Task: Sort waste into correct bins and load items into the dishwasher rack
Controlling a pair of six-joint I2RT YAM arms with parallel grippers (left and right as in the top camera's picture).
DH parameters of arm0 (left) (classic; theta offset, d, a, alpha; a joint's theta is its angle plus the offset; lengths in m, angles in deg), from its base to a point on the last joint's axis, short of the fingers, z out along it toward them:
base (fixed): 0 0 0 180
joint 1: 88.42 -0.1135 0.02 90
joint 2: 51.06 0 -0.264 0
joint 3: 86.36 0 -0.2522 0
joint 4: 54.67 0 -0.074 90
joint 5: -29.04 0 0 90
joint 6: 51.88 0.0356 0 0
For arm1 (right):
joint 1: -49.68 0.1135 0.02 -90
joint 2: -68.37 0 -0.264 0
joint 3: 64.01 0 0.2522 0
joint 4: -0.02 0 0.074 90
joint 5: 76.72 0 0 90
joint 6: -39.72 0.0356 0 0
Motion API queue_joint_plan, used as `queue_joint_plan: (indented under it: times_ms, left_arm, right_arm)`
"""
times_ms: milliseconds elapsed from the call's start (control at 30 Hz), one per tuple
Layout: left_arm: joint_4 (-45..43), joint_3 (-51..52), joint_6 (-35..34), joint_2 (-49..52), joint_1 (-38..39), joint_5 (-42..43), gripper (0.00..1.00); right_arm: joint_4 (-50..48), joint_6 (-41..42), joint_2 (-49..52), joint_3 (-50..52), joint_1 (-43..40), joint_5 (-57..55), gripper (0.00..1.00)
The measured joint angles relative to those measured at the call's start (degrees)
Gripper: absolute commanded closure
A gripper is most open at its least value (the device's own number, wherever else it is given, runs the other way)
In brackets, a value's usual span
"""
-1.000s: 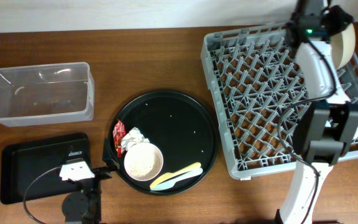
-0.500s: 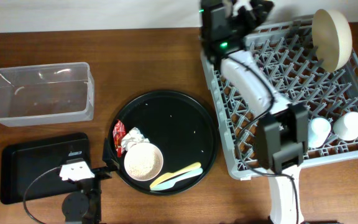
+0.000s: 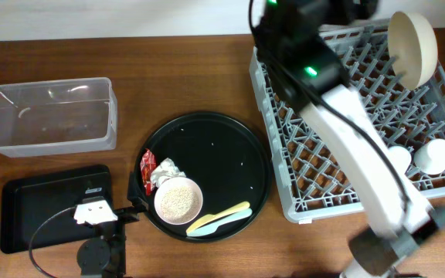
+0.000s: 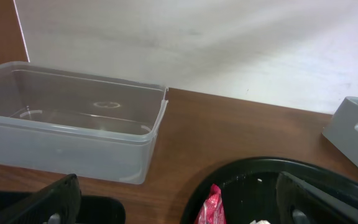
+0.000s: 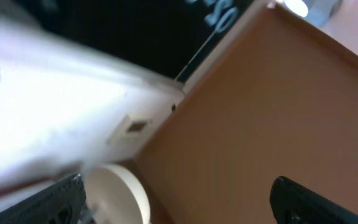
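Observation:
The cream dish [image 3: 413, 46] stands on edge in the far right corner of the grey rack [image 3: 346, 131], free of any gripper. Two cups [image 3: 436, 154] lie in the rack's near right corner. The round black tray [image 3: 222, 154] holds the red wrapper [image 3: 147, 168], the napkin [image 3: 165, 171], the pink bowl with rice [image 3: 178, 201] and the yellow and pale blue utensils [image 3: 219, 218]. My left gripper [image 4: 182, 202] is open at that tray's left edge, with the wrapper [image 4: 212, 205] just ahead between its fingers. My right gripper [image 5: 178, 190] is open and empty. Its arm [image 3: 315, 69] is raised over the rack's far left.
The clear tub [image 3: 50, 116] stands at the far left, also seen as the tub [image 4: 73, 124] in the left wrist view. The flat black tray [image 3: 45, 208] lies in front of it. The right wrist view is blurred and shows the dish's rim [image 5: 126, 193].
The right gripper has opened and let go of the cream dish, which stays propped in the rack. Its arm has swung from the rack's right side to its far left. The left arm is still.

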Motion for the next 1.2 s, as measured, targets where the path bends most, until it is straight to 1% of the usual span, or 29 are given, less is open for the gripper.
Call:
queue_joint_plan:
  times_ms: [67, 133, 200, 267, 333, 433, 600, 667, 833, 933, 1033, 1100, 1167, 1200]
  left_arm:
    - [0.00, 0.00, 0.00, 0.00, 0.00, 0.00, 0.01]
    - [0.00, 0.00, 0.00, 0.00, 0.00, 0.00, 0.01]
    - [0.00, 0.00, 0.00, 0.00, 0.00, 0.00, 0.01]
    - [-0.02, 0.00, 0.00, 0.00, 0.00, 0.00, 0.01]
    - [0.02, 0.00, 0.00, 0.00, 0.00, 0.02, 0.01]
    - [0.00, 0.00, 0.00, -0.02, 0.00, 0.00, 0.01]
    - [0.00, 0.00, 0.00, 0.00, 0.00, 0.00, 0.00]
    - [0.00, 0.00, 0.00, 0.00, 0.00, 0.00, 0.01]
    - [0.00, 0.00, 0.00, 0.00, 0.00, 0.00, 0.01]
    - [0.00, 0.00, 0.00, 0.00, 0.00, 0.00, 0.01]
    - [-0.02, 0.00, 0.00, 0.00, 0.00, 0.00, 0.01]
    - [0.00, 0.00, 0.00, 0.00, 0.00, 0.00, 0.01]
    - [0.00, 0.00, 0.00, 0.00, 0.00, 0.00, 0.01]
    - [0.00, 0.00, 0.00, 0.00, 0.00, 0.00, 0.01]
  right_arm:
    - [1.86, 3.10, -4.70, -0.72, 2.36, 0.74, 0.02]
    - [3.15, 5.62, -7.10, -0.98, 4.17, 3.04, 0.01]
    - [4.90, 7.41, -8.17, -1.01, 5.95, 7.78, 0.02]
    - [9.18, 10.01, -8.39, -0.98, 8.35, 13.62, 0.02]
    - [19.78, 15.45, -8.81, -0.76, 10.54, 20.65, 0.02]
    - [38.51, 27.08, -9.51, -0.37, 11.82, 37.35, 0.02]
    - [57.00, 42.86, -9.57, -0.20, 8.83, 58.84, 0.02]
    - [61.16, 46.45, -9.46, -0.13, 7.69, 62.95, 0.02]
    - [68.22, 51.01, -7.19, 0.79, 6.08, 71.01, 0.01]
    - [68.46, 52.26, -3.78, 2.93, 5.92, 76.37, 0.00]
    - [68.30, 52.46, -0.31, 4.96, 5.86, 79.28, 0.05]
    - [69.00, 52.04, 2.45, 6.03, 5.49, 81.02, 0.04]
    - [70.79, 48.89, 4.90, 6.49, 4.83, 83.65, 0.05]
    - [72.59, 46.47, 6.08, 6.49, 4.48, 85.72, 0.07]
